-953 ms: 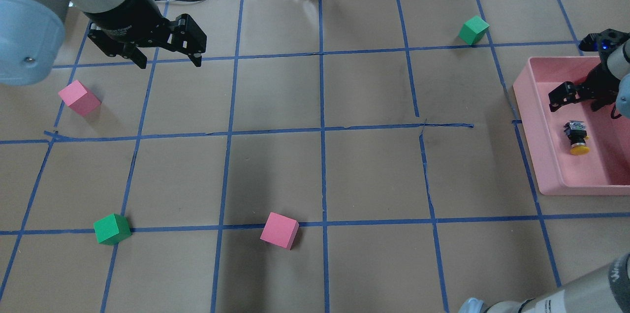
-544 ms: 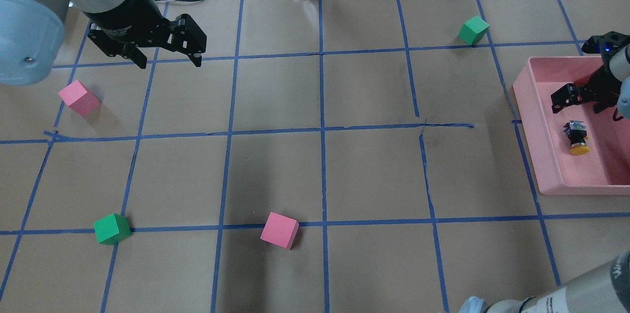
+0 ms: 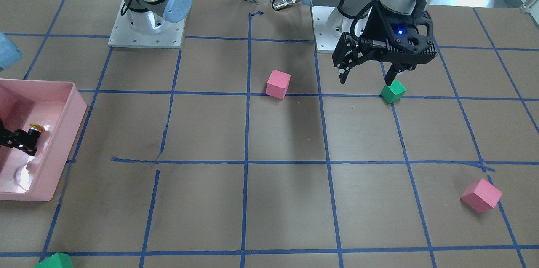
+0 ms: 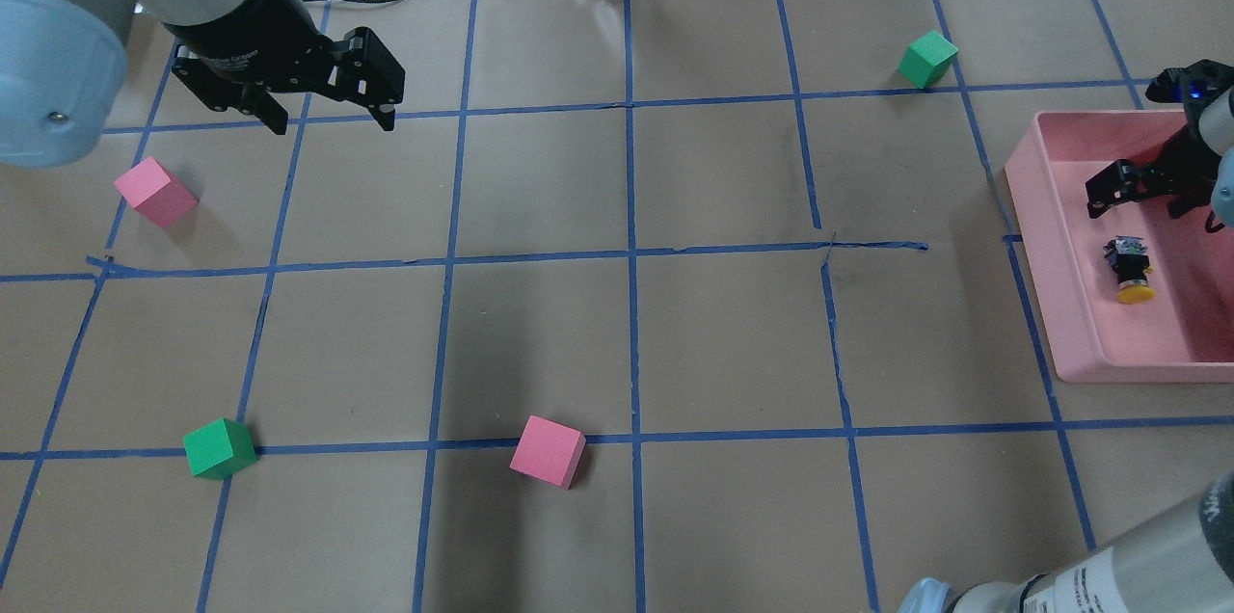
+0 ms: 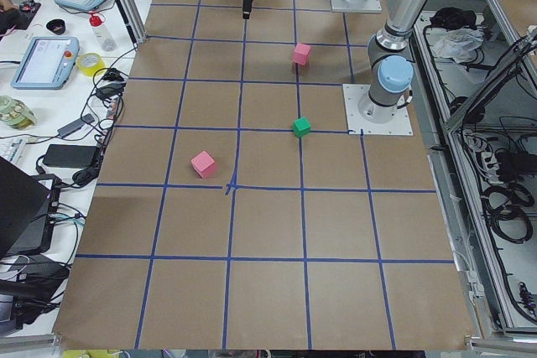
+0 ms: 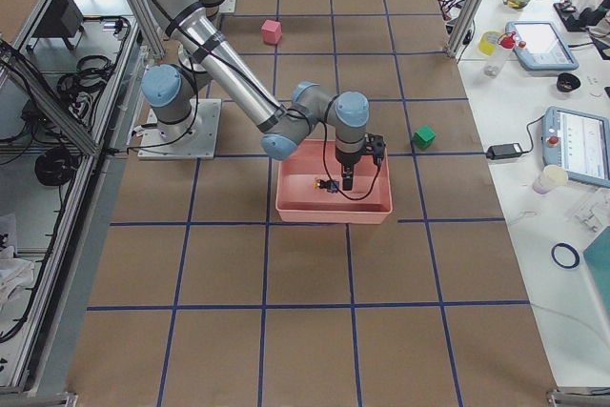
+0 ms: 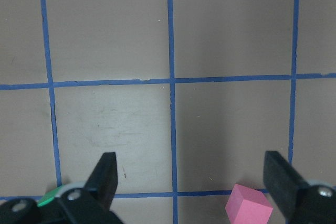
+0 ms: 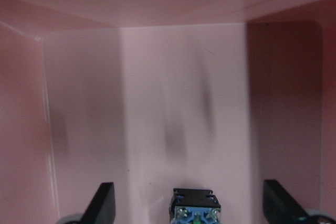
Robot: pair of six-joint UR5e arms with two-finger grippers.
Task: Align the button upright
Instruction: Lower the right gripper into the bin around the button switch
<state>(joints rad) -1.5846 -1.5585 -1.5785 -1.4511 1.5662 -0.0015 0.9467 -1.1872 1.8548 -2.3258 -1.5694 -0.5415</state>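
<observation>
The button (image 4: 1127,270) lies on its side in the pink tray (image 4: 1033,208), yellow cap toward the robot, silvery base block away from it. It also shows in the front view (image 3: 33,130) and in the right wrist view (image 8: 194,207) at the bottom edge. My right gripper (image 4: 1152,201) is open and empty inside the tray, just beyond the button's base end, with the button roughly centred between its fingers (image 8: 106,198). My left gripper (image 4: 333,119) is open and empty, high over the table's far left; the left wrist view (image 7: 191,163) shows paper below it, with a pink cube and part of a green one at the bottom edge.
Pink cubes lie at the left (image 4: 154,192) and near centre front (image 4: 548,451). Green cubes lie at the front left (image 4: 220,448) and far right (image 4: 927,59). The tray's walls enclose the right gripper. Cables and tape lie beyond the far edge.
My right gripper has shifted slightly to the right in the overhead view, staying open in the tray. The button and the left arm have not moved.
</observation>
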